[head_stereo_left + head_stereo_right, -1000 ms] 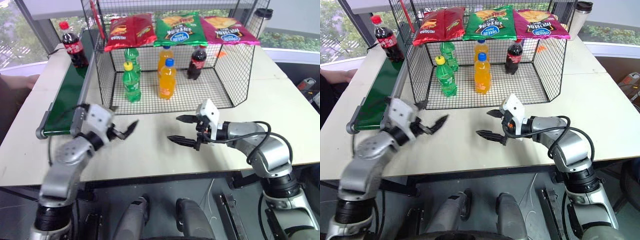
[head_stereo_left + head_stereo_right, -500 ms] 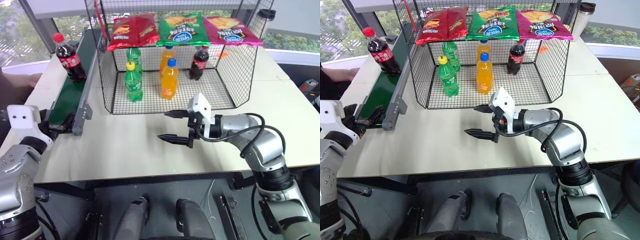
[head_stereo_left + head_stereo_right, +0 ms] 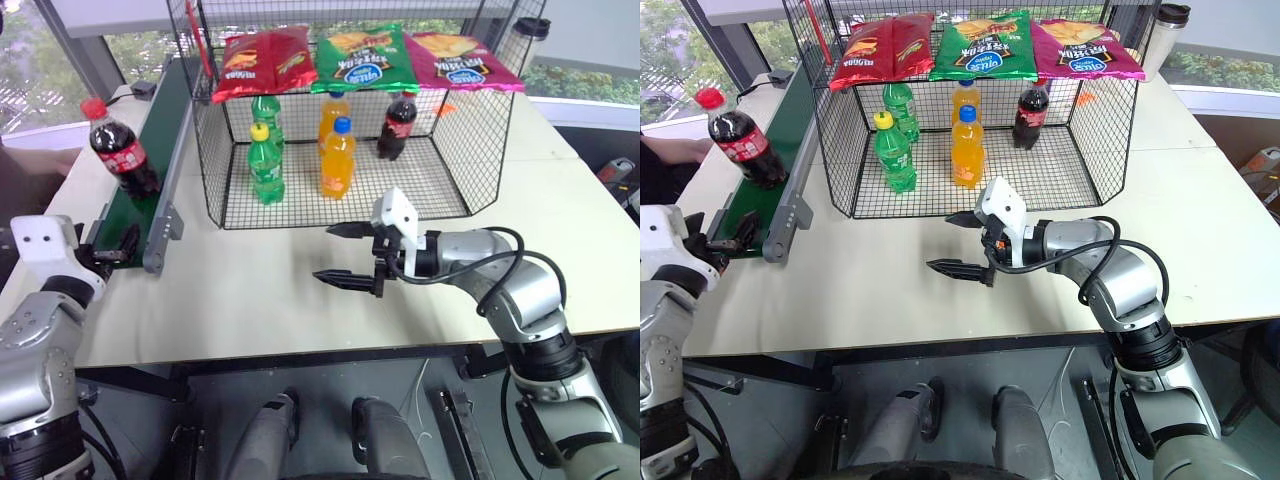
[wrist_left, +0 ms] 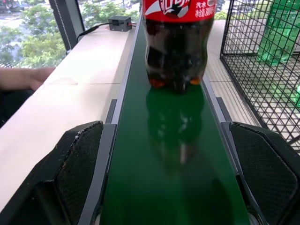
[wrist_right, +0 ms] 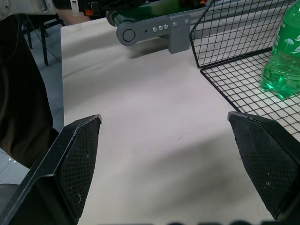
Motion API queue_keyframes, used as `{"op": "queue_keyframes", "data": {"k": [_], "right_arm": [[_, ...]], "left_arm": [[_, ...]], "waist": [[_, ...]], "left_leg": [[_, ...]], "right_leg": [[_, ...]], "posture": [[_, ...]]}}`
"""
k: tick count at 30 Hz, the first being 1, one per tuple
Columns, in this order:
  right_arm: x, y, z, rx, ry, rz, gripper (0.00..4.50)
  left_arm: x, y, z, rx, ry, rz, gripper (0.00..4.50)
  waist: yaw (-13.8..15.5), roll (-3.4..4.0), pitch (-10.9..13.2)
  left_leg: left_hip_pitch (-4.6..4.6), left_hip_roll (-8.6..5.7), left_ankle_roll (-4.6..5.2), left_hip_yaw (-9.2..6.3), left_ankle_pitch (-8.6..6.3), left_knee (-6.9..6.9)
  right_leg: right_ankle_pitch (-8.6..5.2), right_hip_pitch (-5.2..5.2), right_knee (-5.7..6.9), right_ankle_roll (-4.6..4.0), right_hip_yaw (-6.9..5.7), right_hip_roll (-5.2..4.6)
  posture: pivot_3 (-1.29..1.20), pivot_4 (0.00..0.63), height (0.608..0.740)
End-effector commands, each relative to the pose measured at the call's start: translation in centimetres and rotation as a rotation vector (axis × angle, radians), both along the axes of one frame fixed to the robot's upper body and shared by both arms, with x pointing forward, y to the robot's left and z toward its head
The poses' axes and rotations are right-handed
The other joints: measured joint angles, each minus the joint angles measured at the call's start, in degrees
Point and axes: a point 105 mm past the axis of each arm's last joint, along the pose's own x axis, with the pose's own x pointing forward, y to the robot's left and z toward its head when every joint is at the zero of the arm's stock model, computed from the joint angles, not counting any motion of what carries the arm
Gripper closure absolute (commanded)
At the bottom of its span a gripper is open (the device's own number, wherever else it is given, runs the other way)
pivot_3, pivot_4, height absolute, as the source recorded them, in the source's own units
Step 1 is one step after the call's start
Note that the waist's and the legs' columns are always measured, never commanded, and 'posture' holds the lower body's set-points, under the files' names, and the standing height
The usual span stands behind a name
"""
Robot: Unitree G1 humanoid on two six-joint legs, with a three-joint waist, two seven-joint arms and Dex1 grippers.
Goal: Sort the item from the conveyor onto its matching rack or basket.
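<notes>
Bench (image 3: 300, 300) carries the conveyor (image 3: 140, 190) along its left side and the black wire basket (image 3: 440, 190) at centre-rear, the two just beside each other. Basket floor already holds green, orange and one cola bottle; chip bags (image 3: 365, 58) lie on the slanted shelf above. The task's cola bottle (image 3: 112, 150) stands upright on the belt, long axis vertical, red cap up, roughly level with the basket's front edge. Left claw (image 3: 112, 249) sits at the near end of the conveyor, fingers wide apart and empty, one either side of the belt frame, pointing level along the belt; in the left wrist view the bottle (image 4: 176, 51) stands dead ahead, centred between the two pads, still apart from them. Right claw (image 3: 346, 254) hovers over bare bench in front of the basket, also spread wide and empty, pointing leftward, well apart from the bottle. Judgement: left arm is clearly nearer; a straight approach along the belt line should bracket the bottle's lower body for a side grasp.
</notes>
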Motion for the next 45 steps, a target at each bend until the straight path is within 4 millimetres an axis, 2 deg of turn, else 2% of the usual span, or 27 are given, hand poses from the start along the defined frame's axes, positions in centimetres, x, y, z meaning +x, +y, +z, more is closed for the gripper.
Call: {"op": "queue_keyframes", "data": {"k": [1, 16, 18, 20, 21, 29, 32, 34, 41, 45], "right_arm": [[-0.5, 0.4, 1.1, 0.028, -0.044, 0.022, 0.02], [-0.3, 0.2, 1.2, 0.025, -0.047, 0.007, 0.02], [-0.3, 0.1, 1.2, 0.024, -0.047, 0.005, 0.00], [-0.3, 0.1, 1.2, 0.023, -0.047, 0.004, 0.00], [-0.3, 0.1, 1.2, 0.022, -0.047, 0.004, 0.00], [-0.3, 0.1, 1.3, 0.021, -0.049, 0.007, 0.00], [-0.3, 0.2, 1.5, 0.026, -0.052, 0.007, 0.00], [-0.4, 0.2, 1.6, 0.029, -0.052, 0.007, 0.00], [-0.2, 0.0, 1.7, 0.028, -0.054, -0.005, 0.00], [-0.2, -0.2, 1.8, 0.027, -0.055, -0.016, 0.00]], "left_arm": [[0.4, -0.5, 1.2, 0.016, -0.054, -0.013, 0.00], [0.9, -1.1, 0.8, 0.026, -0.040, -0.039, 0.00], [0.5, -1.6, 1.0, 0.012, -0.067, -0.081, 0.52], [0.2, -1.9, 1.7, -0.031, -0.107, -0.112, 1.34], [0.3, -2.0, 2.2, -0.062, -0.121, -0.122, 1.53], [0.8, -3.1, 7.3, -0.107, -0.216, -0.243, 1.53], [1.4, -4.9, 8.5, -0.069, -0.211, -0.357, 1.53], [1.7, -6.6, 8.2, -0.042, -0.181, -0.440, 1.53], [2.5, -13.5, 4.0, 0.163, -0.019, -0.751, 1.53], [2.7, -17.1, 2.6, 0.204, -0.005, -0.906, 1.53]], "waist": [[0.0, 0.00, 0.0], [0.0, 0.00, 0.0], [0.0, 0.00, 0.0], [0.0, 0.00, 0.0], [0.2, 0.00, 0.0], [0.1, -0.04, 0.0], [-0.1, -0.04, 0.0], [-0.1, -0.04, 0.0], [-0.1, -0.03, 0.0], [0.0, -0.03, 0.0]], "left_leg": [[0.00, 0.00, 0.00, 0.00, 0.00, 0.00], [0.00, 0.00, 0.00, 0.01, 0.00, -0.01], [0.00, 0.00, 0.00, 0.01, 0.00, -0.01], [0.00, 0.00, 0.00, 0.02, 0.00, -0.01], [0.00, 0.00, 0.00, 0.00, 0.00, -0.01], [-0.03, 0.00, 0.00, -0.03, 0.00, 0.00], [-0.03, 0.00, 0.00, -0.02, 0.00, -0.01], [-0.03, 0.00, 0.00, 0.01, 0.00, -0.02], [-0.02, -0.01, 0.00, 0.06, 0.00, -0.02], [-0.04, 0.00, 0.00, 0.05, 0.00, -0.07]], "right_leg": [[0.00, 0.00, 0.00, 0.00, 0.00, 0.00], [0.00, 0.00, -0.01, 0.00, 0.00, 0.00], [0.00, 0.00, -0.01, 0.00, 0.00, 0.00], [0.00, 0.00, -0.02, 0.00, 0.00, -0.01], [0.00, 0.00, -0.01, 0.00, 0.00, -0.01], [0.00, 0.01, -0.03, 0.00, -0.03, 0.01], [0.00, -0.01, -0.03, 0.00, -0.03, 0.02], [0.01, -0.01, -0.04, 0.00, -0.03, 0.02], [0.01, 0.00, -0.06, -0.02, 0.02, 0.01], [0.01, -0.03, -0.08, -0.03, 0.02, -0.01]], "posture": [[0.00, 0.150, 0.738], [0.00, 0.150, 0.738], [0.00, 0.150, 0.738], [0.00, 0.150, 0.738], [0.00, 0.150, 0.738], [0.00, 0.150, 0.738], [0.00, 0.150, 0.738], [0.00, 0.150, 0.738], [0.00, 0.150, 0.738], [0.00, 0.150, 0.738]]}}
